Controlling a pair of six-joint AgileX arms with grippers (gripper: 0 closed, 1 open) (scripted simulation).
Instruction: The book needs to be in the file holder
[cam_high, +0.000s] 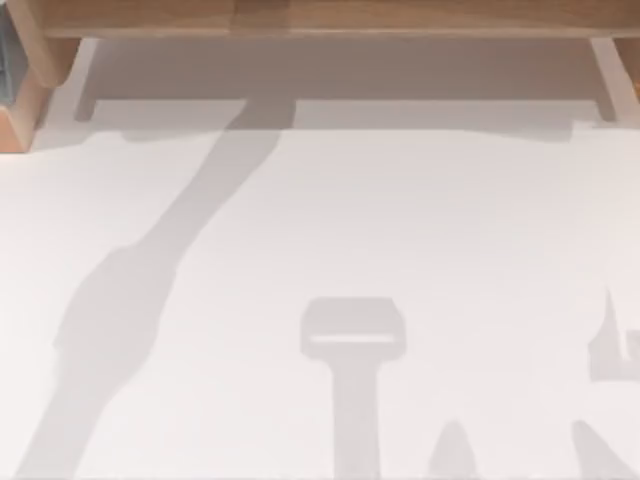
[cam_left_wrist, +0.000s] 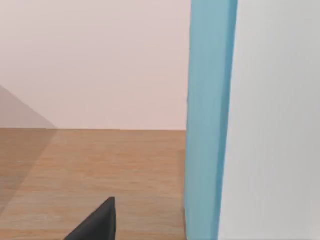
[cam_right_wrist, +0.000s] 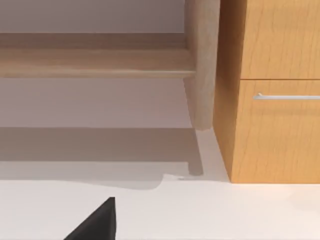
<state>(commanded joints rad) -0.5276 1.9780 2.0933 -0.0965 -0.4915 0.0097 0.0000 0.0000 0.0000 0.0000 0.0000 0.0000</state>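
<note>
In the left wrist view a tall light-blue edge (cam_left_wrist: 207, 120) with a pale grey face (cam_left_wrist: 275, 125) stands upright on a wooden surface (cam_left_wrist: 100, 165). I cannot tell whether it is the book or the file holder. A dark corner of my left gripper (cam_left_wrist: 97, 224) shows close beside it, apart from the blue edge. A dark corner of my right gripper (cam_right_wrist: 97, 224) hangs over the white table (cam_right_wrist: 210, 210), facing a wooden drawer unit (cam_right_wrist: 275, 125). Arm shadows lie across the white table (cam_high: 400, 220) in the top view.
A wooden shelf (cam_high: 320, 18) on pale legs runs along the table's far edge. A grey-blue object (cam_high: 8, 55) sits at the far left corner by a wooden block (cam_high: 20, 120). The drawer unit has a metal handle (cam_right_wrist: 287, 96) and a wooden post (cam_right_wrist: 202, 65) beside it.
</note>
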